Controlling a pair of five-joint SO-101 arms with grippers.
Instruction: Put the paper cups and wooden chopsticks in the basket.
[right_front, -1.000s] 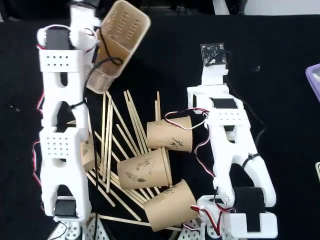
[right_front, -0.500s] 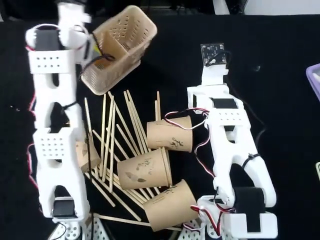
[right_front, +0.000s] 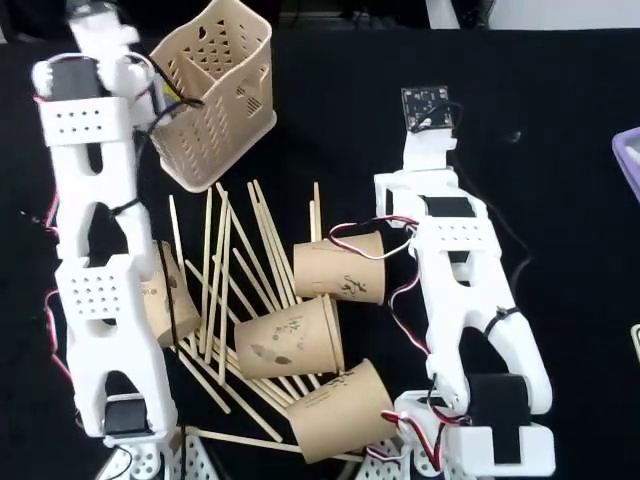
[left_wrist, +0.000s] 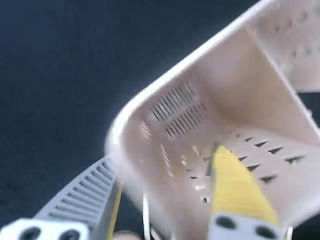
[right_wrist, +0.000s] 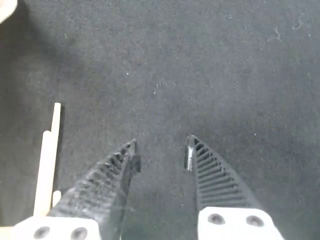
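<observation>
I am at the step of getting the basket (right_front: 225, 120) placed, with nothing loaded yet as far as I can judge. My left end effector (left_wrist: 165, 157) is open astride its wall near the far left corner of the counter (right_front: 330, 100), and I cannot tell whether its base is touching down or just off the surface. The four paper cups (right_front: 290, 338) lie on their sides among the scattered chopsticks (right_front: 240, 290) between my two arms, toward the near edge, one cup partly under my left arm (right_front: 100, 290). Next, I think, the basket has to stand steady, mouth up, within reach of the pile, before I take a cup (the cup beside my right arm looks easiest). The left wrist view gives what the high view hides: one finger inside the wall, the other outside, and what shows of the inside is bare. The right wrist view shows my right end effector (right_wrist: 160, 150) partly open, holding nothing, above bare counter with a couple of chopstick ends just beside it.
</observation>
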